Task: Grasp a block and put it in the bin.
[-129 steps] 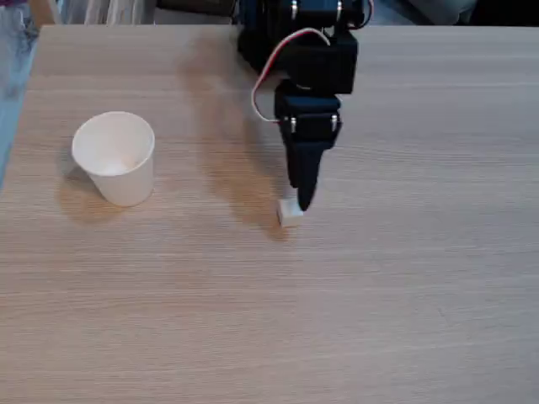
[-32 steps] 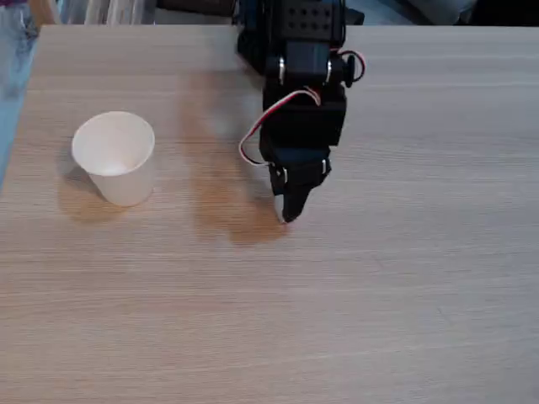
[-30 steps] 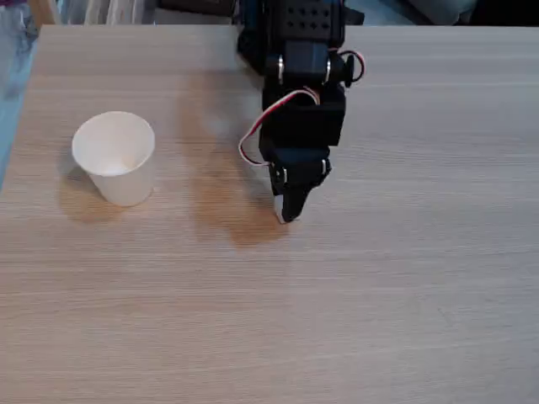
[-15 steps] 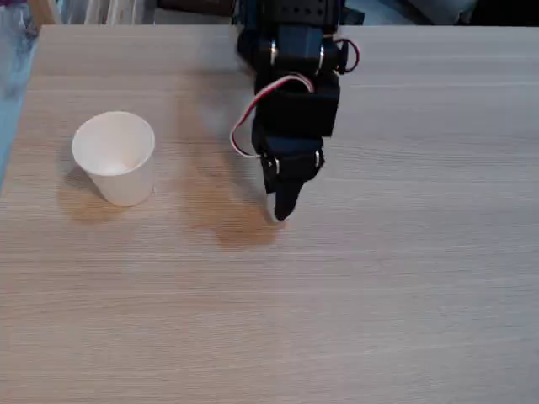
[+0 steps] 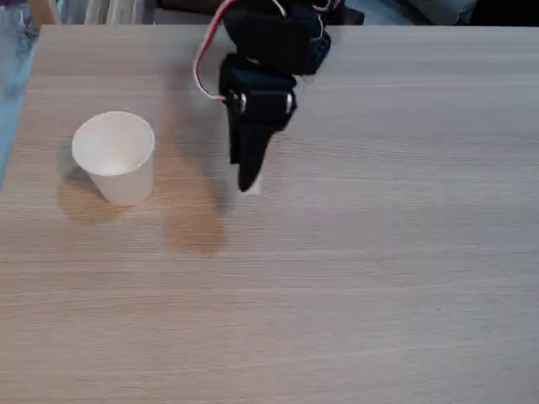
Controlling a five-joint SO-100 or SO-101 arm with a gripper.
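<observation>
In the fixed view the black arm reaches down from the top edge, and its gripper [image 5: 248, 181] hangs above the table's middle, fingers pointing down. It is shut on the block [image 5: 255, 188], of which only a small whitish sliver peeks out at the right of the fingertips. The gripper's shadow lies on the wood well to the lower left, so the block is off the table. The bin [image 5: 114, 157], a white paper cup, stands upright and open at the left, some way from the gripper.
The light wooden table [image 5: 379, 278] has open surface across the front and right. Its left edge runs close behind the cup, with a bluish floor beyond. The arm's base and a red-and-white cable [image 5: 205, 50] sit at the top centre.
The gripper closed on the block where it lay, lifted it off the table and has swung left and back toward the cup. The cup has not moved.
</observation>
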